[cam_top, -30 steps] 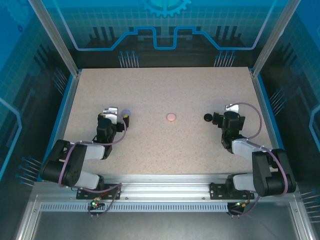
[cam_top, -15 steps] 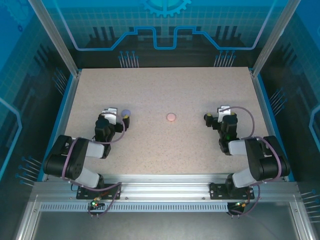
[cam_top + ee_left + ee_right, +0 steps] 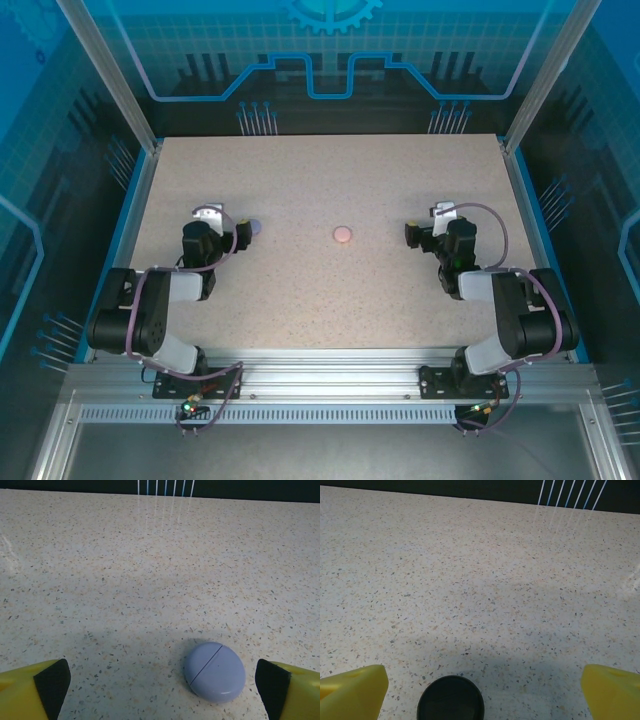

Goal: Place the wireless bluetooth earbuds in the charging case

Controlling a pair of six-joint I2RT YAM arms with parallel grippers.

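Note:
A closed lilac charging case (image 3: 215, 671) lies on the speckled table between the fingers of my open left gripper (image 3: 162, 687), closer to the right finger; from above the lilac case (image 3: 252, 228) sits just right of the left gripper (image 3: 228, 230). A closed black case (image 3: 450, 698) rests low between the yellow fingers of my open right gripper (image 3: 482, 692), toward the left finger. In the overhead view the black case (image 3: 411, 232) is at the tip of the right gripper (image 3: 426, 233). A closed pale pink case (image 3: 343, 234) sits mid-table. The earbuds are out of view.
The speckled tabletop (image 3: 330, 180) is framed by blue side rails and metal posts. Both arm bases stand at the near edge on an aluminium rail (image 3: 320, 385).
My left gripper has barely moved and is still at the lilac case. My right gripper has shifted left and forward, closing on the black case. The cases have stayed in place.

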